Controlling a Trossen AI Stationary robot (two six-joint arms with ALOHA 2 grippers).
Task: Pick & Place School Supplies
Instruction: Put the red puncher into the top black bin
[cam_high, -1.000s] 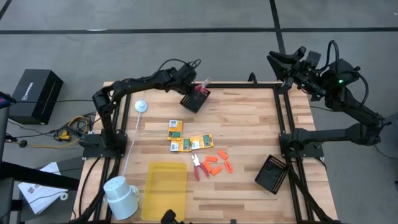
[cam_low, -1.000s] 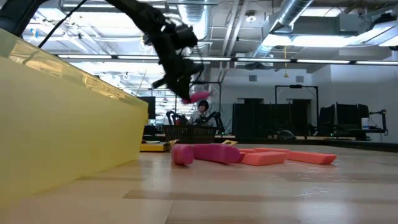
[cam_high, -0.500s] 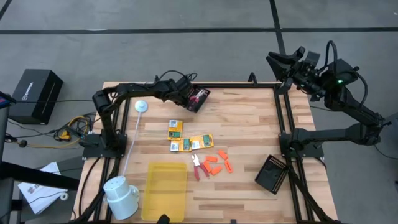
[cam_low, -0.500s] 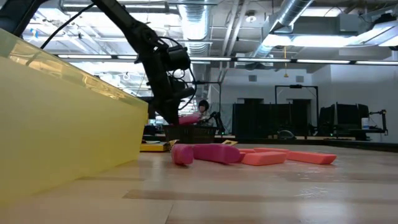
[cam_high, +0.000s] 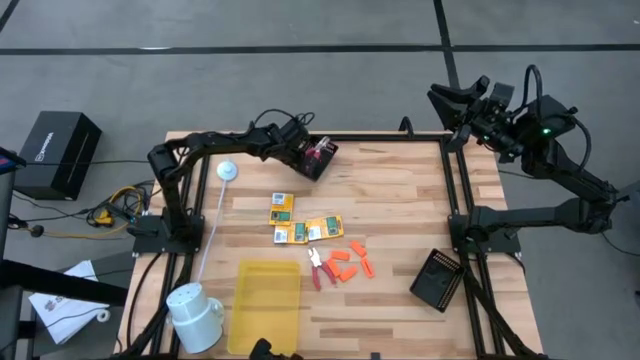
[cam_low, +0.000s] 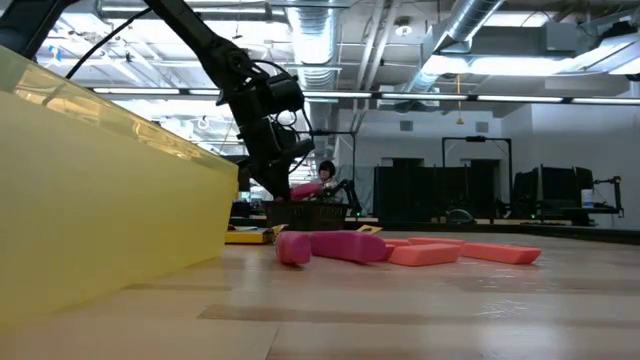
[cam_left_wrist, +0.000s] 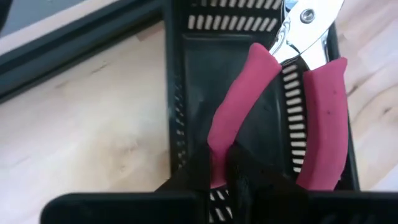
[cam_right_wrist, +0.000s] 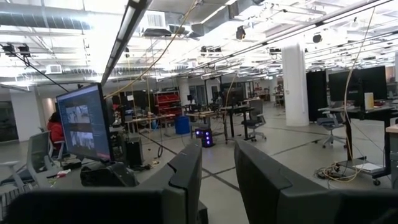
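The left end effector (cam_left_wrist: 219, 163) pinched one handle of the pink-handled pliers (cam_left_wrist: 273, 106) inside the black tray (cam_high: 316, 159) at the tabletop's far edge (not released). Packets (cam_high: 281, 208), orange pieces (cam_high: 350, 263) and a second pair remained mid-tabletop.

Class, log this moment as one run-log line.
left end effector: shut on red-handled pliers | over black slotted tray | right end effector: raised off-table

Dark jointed arms (cam_high: 215, 140), green wrist light (cam_high: 545, 130)
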